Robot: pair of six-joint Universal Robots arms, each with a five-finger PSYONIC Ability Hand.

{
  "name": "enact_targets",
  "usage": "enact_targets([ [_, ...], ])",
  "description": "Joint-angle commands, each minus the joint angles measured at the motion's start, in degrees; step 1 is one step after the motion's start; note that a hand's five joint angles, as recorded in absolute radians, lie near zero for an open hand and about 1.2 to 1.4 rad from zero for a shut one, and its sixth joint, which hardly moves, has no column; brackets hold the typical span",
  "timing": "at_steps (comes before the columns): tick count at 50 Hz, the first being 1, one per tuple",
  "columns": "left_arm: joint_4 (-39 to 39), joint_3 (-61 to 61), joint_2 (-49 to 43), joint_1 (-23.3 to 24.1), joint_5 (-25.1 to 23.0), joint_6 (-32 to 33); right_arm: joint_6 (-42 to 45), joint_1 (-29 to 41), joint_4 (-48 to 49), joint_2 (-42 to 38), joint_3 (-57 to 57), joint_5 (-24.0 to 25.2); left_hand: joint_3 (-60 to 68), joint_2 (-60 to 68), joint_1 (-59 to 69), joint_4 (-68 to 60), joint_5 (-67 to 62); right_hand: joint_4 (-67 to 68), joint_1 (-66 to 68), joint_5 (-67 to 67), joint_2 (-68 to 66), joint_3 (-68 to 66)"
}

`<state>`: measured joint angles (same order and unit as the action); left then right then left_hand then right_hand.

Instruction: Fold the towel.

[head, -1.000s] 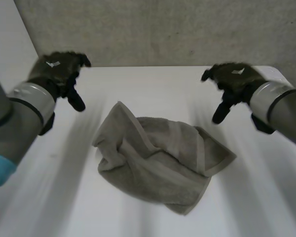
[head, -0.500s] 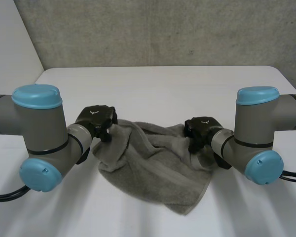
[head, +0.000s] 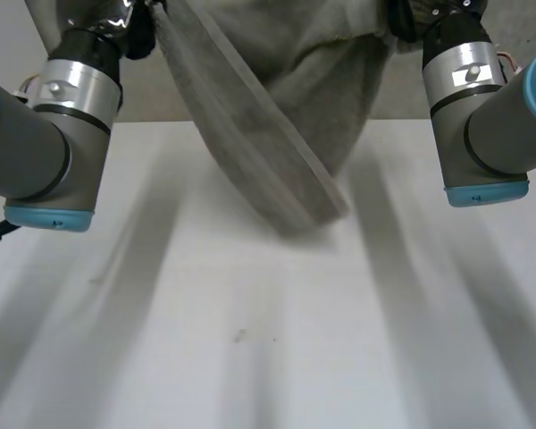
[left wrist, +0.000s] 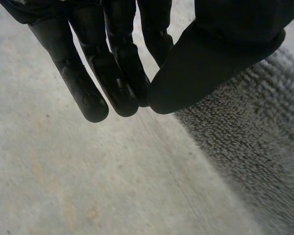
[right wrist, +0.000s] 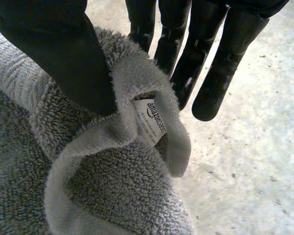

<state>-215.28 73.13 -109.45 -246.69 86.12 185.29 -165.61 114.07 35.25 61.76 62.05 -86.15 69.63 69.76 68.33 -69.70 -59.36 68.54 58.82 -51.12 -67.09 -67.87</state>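
The grey towel (head: 277, 116) hangs in the air above the white table (head: 250, 357), stretched between my two raised hands, its lowest fold just over the tabletop. My left hand (head: 132, 22) holds its upper left end; in the left wrist view the thumb (left wrist: 225, 49) is closed against the fingers (left wrist: 112, 83) with the towel (left wrist: 250, 156) running out from under it. My right hand (head: 411, 13) holds the upper right end: the thumb (right wrist: 54, 54) pinches a rolled corner of the towel (right wrist: 112, 186), with its white label (right wrist: 152, 122), against the fingers (right wrist: 215, 63).
A grey wall (head: 429, 98) stands behind the table's far edge. Both forearms reach upward at either side of the hanging towel. A small dark speck (head: 239, 336) marks the tabletop in front.
Both hands came down onto the crumpled towel, closed on its left and right ends, and raised it off the table; it now hangs between them.
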Motion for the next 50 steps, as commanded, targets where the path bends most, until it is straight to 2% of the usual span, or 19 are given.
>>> enact_targets([
  [1, 2.22, 7.71, 1.26, -3.09, -4.29, 0.07, 4.51, -1.31, -12.39, 2.13, 0.70, -0.68, 10.37, 10.24, 11.67, -10.30, -10.64, 11.46, 21.18, -18.88, -12.91, -12.13],
  [3, 3.71, 9.73, 1.26, -4.05, -5.08, 0.07, 7.56, -4.19, -22.97, 2.57, 1.75, -0.07, 10.37, 10.24, 11.67, -10.30, -10.64, 11.46, 21.18, -18.88, -12.91, -12.13],
  [6, 7.40, 13.42, 1.61, -5.20, -7.27, 0.16, 10.13, -5.35, -28.92, 2.84, 2.46, 0.64, 10.37, 10.24, 11.67, -10.30, -10.64, 11.46, 21.18, -18.88, -12.91, -12.13],
  [8, 9.77, 15.01, 2.05, -5.55, -8.94, 0.25, 15.56, -7.01, -38.98, 2.92, 4.91, 2.12, 10.37, 10.24, 11.67, -10.30, -10.64, 11.46, 21.18, -18.88, -12.91, -12.13],
  [11, 14.61, 17.65, 2.14, -5.82, -12.28, 1.91, 19.08, -7.98, -43.67, 3.01, 8.68, 3.88, 10.37, 10.24, 11.67, -10.30, -10.64, 11.46, 21.18, -18.88, -12.91, -12.13],
  [19, 22.96, 20.99, 0.74, -6.00, -13.88, 14.63, 19.89, -9.65, -41.49, 3.10, 17.83, 7.23, 10.37, 10.24, 11.67, -10.30, -10.64, 11.46, 21.18, -18.88, -12.91, -12.13],
  [21, 24.12, 21.44, 0.20, -6.00, -14.05, 16.86, 19.89, -9.66, -41.23, 3.01, 19.15, 7.32, 4.84, 4.72, 6.14, -4.78, -5.12, 11.46, 21.18, -18.88, -12.91, -12.13],
  [23, 26.13, 22.22, -0.15, -5.91, -14.05, 19.84, 20.06, -9.57, -40.96, 3.01, 20.46, 7.49, -9.56, -9.68, -8.26, 9.62, 9.28, 11.46, 21.18, -18.88, -12.91, -12.13],
  [26, 27.11, 22.40, -0.06, -5.91, -14.05, 20.46, 20.33, -9.57, -40.44, 3.10, 22.58, 7.76, -16.02, -16.14, -14.72, 16.08, 15.74, 11.46, 21.18, -18.88, -12.91, -12.13],
  [28, 28.68, 22.41, 0.55, -5.39, -13.97, 20.64, 20.33, -9.57, -40.08, 3.10, 23.38, 7.84, -26.57, -26.70, -25.27, 26.64, 26.30, 11.46, 21.18, -18.88, -12.91, -12.13],
  [32, 30.01, 22.05, 1.00, -4.59, -13.97, 20.20, 20.33, -9.57, -38.07, 3.45, 25.48, 7.84, -31.66, -31.79, -30.36, 31.73, 31.39, 11.46, 21.18, -18.88, -12.91, -12.13],
  [37, 30.36, 20.03, 4.95, -1.25, -13.79, 17.04, 20.59, -9.48, -36.48, 3.54, 26.10, 7.84, -38.06, -38.18, -36.75, 38.12, 37.78, 11.46, 21.18, -18.88, -12.91, -12.13],
  [40, 30.45, 17.57, 6.97, 0.33, -13.44, 10.88, 20.59, -9.48, -36.39, 3.63, 26.10, 7.84, -37.89, -38.01, -36.59, 37.95, 37.61, 11.46, 21.18, -18.88, -12.91, -12.13],
  [41, 30.53, 16.09, 7.06, 0.59, -12.57, 6.36, 20.59, -9.48, -36.39, 3.63, 26.10, 7.84, -37.89, -38.01, -36.59, 37.95, 37.61, 11.46, 21.18, -18.88, -12.91, -12.13],
  [42, 30.54, 16.08, 7.06, 0.59, -12.56, 6.31, 20.59, -9.39, -36.39, 3.63, 26.28, 7.84, -37.89, -38.01, -36.59, 37.95, 37.61, 11.46, 21.18, -18.88, -12.91, -12.13],
  [44, 30.54, 13.19, 6.36, 0.86, -9.06, -3.05, 20.59, -9.22, -36.39, 3.54, 26.37, 7.84, -37.89, -38.01, -36.59, 37.95, 37.61, 11.46, 21.18, -18.88, -12.91, -12.13],
  [45, 30.54, 13.18, 6.36, 0.86, -9.04, -3.09, 20.59, -9.13, -36.39, 3.45, 26.45, 7.93, -37.89, -38.01, -36.59, 37.95, 37.61, 11.46, 21.18, -18.88, -12.91, -12.13],
  [47, 30.36, 10.20, 3.30, 1.21, -4.76, -9.39, 20.59, -9.13, -36.30, 3.36, 26.63, 8.20, -38.06, -38.18, -36.75, 38.12, 37.78, 11.46, 21.18, -18.88, -12.91, -12.13],
  [50, 30.45, 8.25, 1.26, 1.91, -2.63, -10.65, 20.59, -9.04, -36.21, 3.28, 26.72, 8.20, -37.89, -38.01, -36.59, 37.95, 37.61, 11.46, 21.18, -18.88, -12.91, -12.13],
])
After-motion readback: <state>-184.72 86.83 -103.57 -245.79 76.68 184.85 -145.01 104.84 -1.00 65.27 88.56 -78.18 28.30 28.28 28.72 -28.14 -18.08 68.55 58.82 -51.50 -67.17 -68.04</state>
